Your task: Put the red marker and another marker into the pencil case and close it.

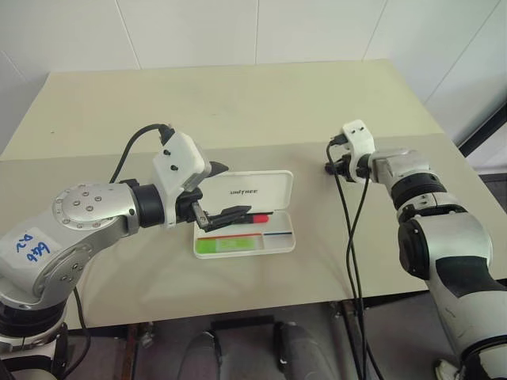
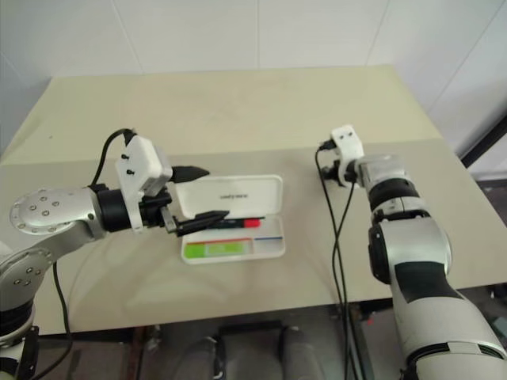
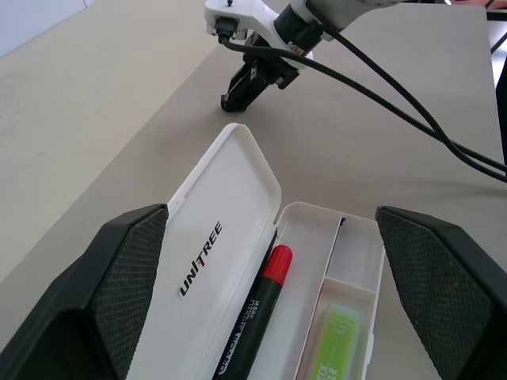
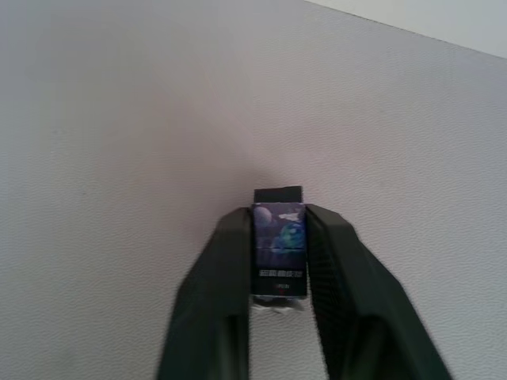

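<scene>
Open pencil case (image 1: 245, 214) at table centre holds the red marker (image 3: 257, 305) and black marker (image 3: 333, 340); closing remains. Left gripper (image 1: 212, 190), fingers spread, hovers at its nine o'clock edge. Right gripper (image 4: 277, 237), at three o'clock, pinches a small dark printed block (image 4: 278, 245); next, swing the lid shut.

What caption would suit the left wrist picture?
Open left gripper over the open pencil case holding the red marker.

"UNITREE" on pencil case (image 3: 214, 261) lid
</scene>
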